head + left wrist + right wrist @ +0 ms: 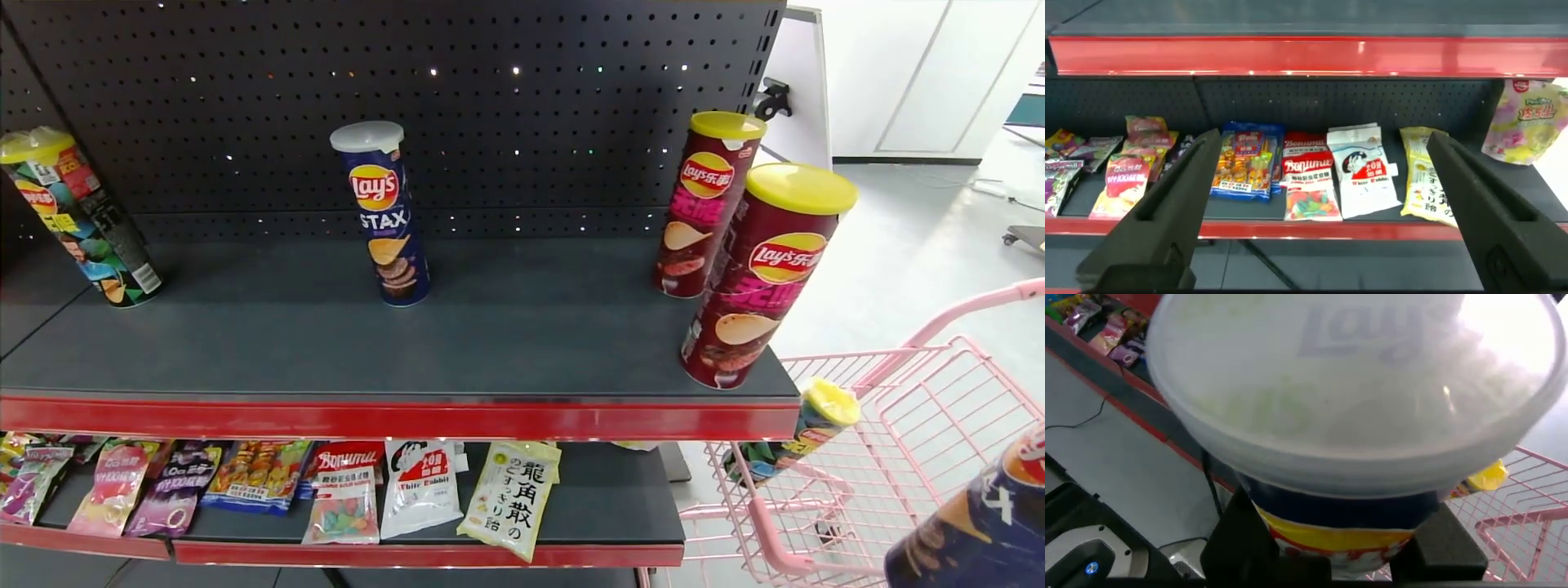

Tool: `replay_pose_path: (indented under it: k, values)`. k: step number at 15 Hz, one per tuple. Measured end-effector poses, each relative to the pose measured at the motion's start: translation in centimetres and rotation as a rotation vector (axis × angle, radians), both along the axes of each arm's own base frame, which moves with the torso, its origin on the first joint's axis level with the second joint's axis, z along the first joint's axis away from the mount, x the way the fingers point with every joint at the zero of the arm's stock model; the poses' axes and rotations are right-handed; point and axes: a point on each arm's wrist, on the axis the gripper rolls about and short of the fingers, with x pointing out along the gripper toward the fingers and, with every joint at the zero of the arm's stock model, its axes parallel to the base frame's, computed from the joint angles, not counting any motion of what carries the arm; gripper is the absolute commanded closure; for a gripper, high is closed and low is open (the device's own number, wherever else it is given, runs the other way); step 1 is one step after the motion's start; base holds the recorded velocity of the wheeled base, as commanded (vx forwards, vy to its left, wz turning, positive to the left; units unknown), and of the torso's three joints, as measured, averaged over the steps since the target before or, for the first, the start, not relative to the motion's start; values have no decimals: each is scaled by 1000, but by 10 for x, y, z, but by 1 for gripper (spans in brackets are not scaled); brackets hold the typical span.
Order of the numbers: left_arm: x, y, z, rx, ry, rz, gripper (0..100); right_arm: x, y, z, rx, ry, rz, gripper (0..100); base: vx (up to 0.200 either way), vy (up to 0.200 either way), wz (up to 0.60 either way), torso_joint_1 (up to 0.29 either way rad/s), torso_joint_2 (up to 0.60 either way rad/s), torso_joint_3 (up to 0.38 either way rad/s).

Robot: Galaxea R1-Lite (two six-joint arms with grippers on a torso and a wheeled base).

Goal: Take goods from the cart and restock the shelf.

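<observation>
The right tool (1339, 539) grips a dark blue chip can with a clear plastic lid (1355, 400), just beside the pink wire cart (980, 305), which holds one yellow-lidded colourful can (816, 420). The left tool (1324, 139) gapes wide, empty.

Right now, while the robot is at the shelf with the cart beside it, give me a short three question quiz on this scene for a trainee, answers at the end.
1. True or false: the left gripper is open and holds nothing.
2. What is the right gripper shut on? A, a maroon can; B, a dark blue can with a clear lid; C, a candy bag.
3. Fill in: the can in the pink cart has a ___ lid.
Key: 1 true; 2 B; 3 yellow.
</observation>
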Motion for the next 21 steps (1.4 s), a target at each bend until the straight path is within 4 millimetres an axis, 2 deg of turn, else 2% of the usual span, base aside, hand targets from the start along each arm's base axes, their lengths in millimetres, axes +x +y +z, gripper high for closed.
replay_pose_path:
  k: [4, 15, 19, 21]
  values:
    - [0, 0, 0, 1, 0, 0, 0, 12, 11, 2, 3, 48, 150, 100, 0, 200, 0, 4, 4, 4]
    - [0, 0, 0, 2, 0, 1, 0, 16, 15, -1, 5, 79, 233, 100, 0, 200, 0, 1, 3, 1]
    - [0, 0, 0, 4, 0, 0, 0, 17, 16, -1, -1, 83, 235, 100, 0, 0, 0, 0, 0, 0]
    - [0, 0, 0, 4, -1, 1, 0, 18, 16, -1, -2, 86, 234, 100, 200, 0, 0, 5, 2, 5]
